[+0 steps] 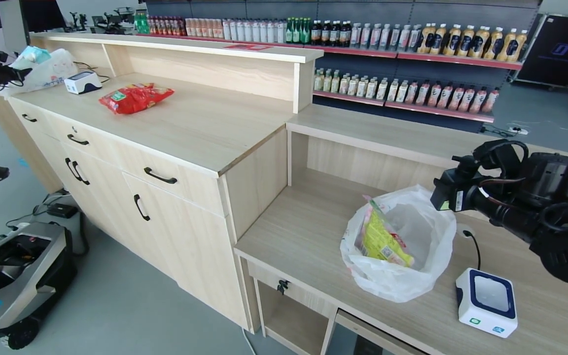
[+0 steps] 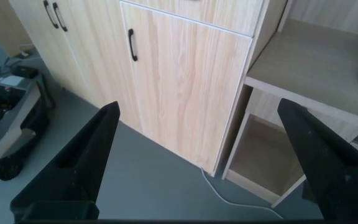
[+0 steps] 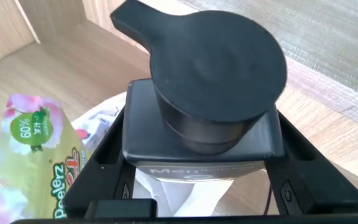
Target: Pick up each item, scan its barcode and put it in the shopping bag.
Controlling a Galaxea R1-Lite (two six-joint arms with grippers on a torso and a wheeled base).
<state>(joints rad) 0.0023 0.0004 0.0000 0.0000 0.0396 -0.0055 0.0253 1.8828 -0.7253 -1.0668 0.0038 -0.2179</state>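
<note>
one black-capped grey bottle (image 3: 211,74) sits clamped in the right pincer (image 3: 204,146), left pincer (image 2: 199,111) apart.

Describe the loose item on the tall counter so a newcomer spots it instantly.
Find the tall wooden counter with drawers, on the robot's left. Near its far end lies a snack packet. It is bright red; the scanner and plastic bag beside it are white.

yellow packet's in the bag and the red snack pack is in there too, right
No. The yellow packet is in the shopping bag, but the red snack pack lies on the higher counter, as the head view shows.
</note>
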